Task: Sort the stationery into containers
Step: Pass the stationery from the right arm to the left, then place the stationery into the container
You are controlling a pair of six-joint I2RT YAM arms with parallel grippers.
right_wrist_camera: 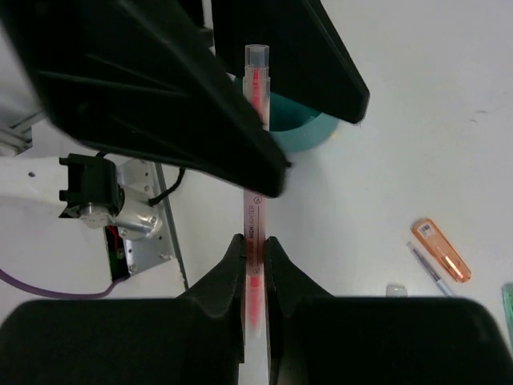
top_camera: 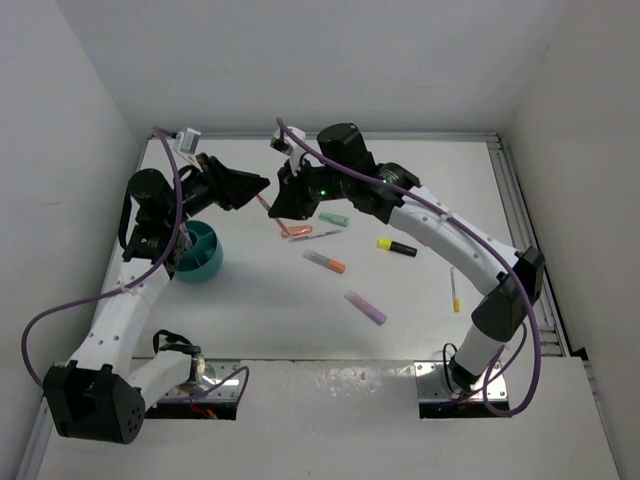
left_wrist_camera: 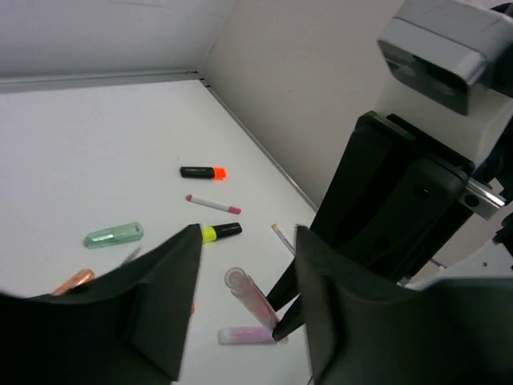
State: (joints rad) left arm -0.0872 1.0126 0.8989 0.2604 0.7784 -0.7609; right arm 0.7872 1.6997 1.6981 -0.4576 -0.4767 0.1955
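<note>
My right gripper [right_wrist_camera: 255, 241] is shut on a slim pink pen [right_wrist_camera: 255, 210] and holds it in the air, in the top view [top_camera: 268, 205] just right of the teal bowl [top_camera: 200, 250]. My left gripper [left_wrist_camera: 247, 234] is open, its jaws standing apart on either side of the pen's [left_wrist_camera: 252, 298] free end. In the right wrist view the left fingers [right_wrist_camera: 160, 96] flank the pen's upper half, with the bowl [right_wrist_camera: 303, 132] behind. In the top view the two grippers meet, the left [top_camera: 262, 186] and the right [top_camera: 281, 205].
On the table lie a mint highlighter [top_camera: 334, 219], a black marker with a yellow cap [top_camera: 397, 247], an orange-tipped marker [top_camera: 325, 262], a purple one [top_camera: 365, 307], a thin pen [top_camera: 455, 290] and an orange highlighter [top_camera: 293, 230]. A black marker with an orange cap [left_wrist_camera: 202, 172] lies farther off.
</note>
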